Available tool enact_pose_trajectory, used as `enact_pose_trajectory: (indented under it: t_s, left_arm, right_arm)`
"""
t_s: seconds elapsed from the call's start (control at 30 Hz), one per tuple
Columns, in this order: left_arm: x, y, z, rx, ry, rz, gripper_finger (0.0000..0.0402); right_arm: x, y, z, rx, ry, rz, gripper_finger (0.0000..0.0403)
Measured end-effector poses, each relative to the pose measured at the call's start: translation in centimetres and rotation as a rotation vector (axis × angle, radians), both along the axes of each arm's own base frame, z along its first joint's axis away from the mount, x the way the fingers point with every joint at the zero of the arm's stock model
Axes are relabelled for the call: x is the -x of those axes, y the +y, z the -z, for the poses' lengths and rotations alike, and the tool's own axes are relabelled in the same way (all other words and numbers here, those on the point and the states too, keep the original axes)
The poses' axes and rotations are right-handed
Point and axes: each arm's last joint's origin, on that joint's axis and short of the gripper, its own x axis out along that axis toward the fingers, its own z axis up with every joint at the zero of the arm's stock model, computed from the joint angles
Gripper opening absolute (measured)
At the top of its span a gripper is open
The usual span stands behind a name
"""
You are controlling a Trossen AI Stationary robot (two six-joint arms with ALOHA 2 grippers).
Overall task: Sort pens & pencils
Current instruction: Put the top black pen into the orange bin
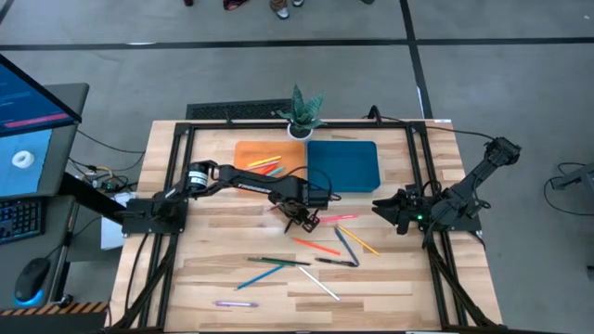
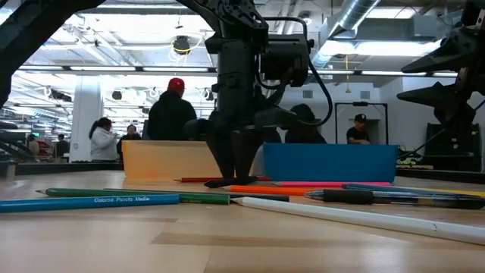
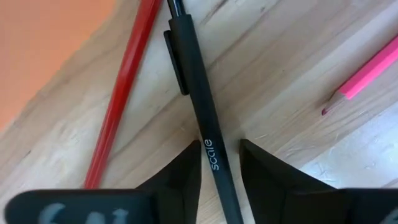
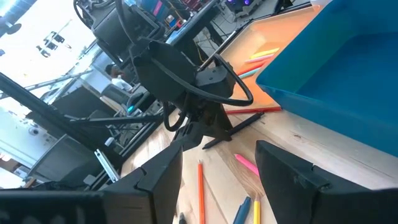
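The high view is looking straight down on the whole table (image 1: 223,297), while the low view is sitting at table-top height, facing level across it toward the orange tray (image 2: 167,161) and blue tray (image 2: 330,162). The left wrist view is pointing down, very close to a black pen (image 3: 202,118) on the wood. The right wrist view is facing across the table from farther off, sharing that black pen (image 4: 239,127) and both trays.
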Motion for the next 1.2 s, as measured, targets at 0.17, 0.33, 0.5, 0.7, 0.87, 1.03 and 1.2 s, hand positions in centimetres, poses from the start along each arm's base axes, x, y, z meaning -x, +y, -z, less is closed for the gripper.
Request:
enact_pose_trajectory:
  t_s: [0.17,0.33,0.5,0.7,0.87,1.03,1.2]
  left_arm:
    - [0.1,0.1,0.1,0.017,0.009,0.005,0.0034]
    - [0.0,0.0,-0.1,0.017,0.009,0.008,0.0018]
    - [-0.3,0.0,-0.7,0.019,0.018,0.009,0.0021]
    - [-1.3,-0.4,-4.0,0.062,-0.017,0.047,0.0016]
    - [-1.7,-1.3,-9.6,0.058,-0.07,0.095,0.0024]
    - [-1.1,-2.2,-16.4,0.045,-0.208,0.167,0.0021]
    - [1.8,-2.4,-21.6,0.084,-0.413,0.155,0.0024]
  right_arm:
    - [0.0,0.0,0.0,0.0,0.0,0.0,0.0225]
    - [0.0,0.0,0.0,0.0,0.0,0.0,0.0225]
    - [0.0,0.0,0.0,0.0,0.0,0.0,0.0225]
    - [0.0,0.0,0.0,0.001,0.0,0.0,0.0225]
    - [0.0,0.0,0.0,0.002,0.0,0.0,0.0225]
    - [0.0,0.0,0.0,0.011,0.002,-0.001,0.0225]
    - [0.0,0.0,0.0,0.019,0.003,-0.002,0.0225]
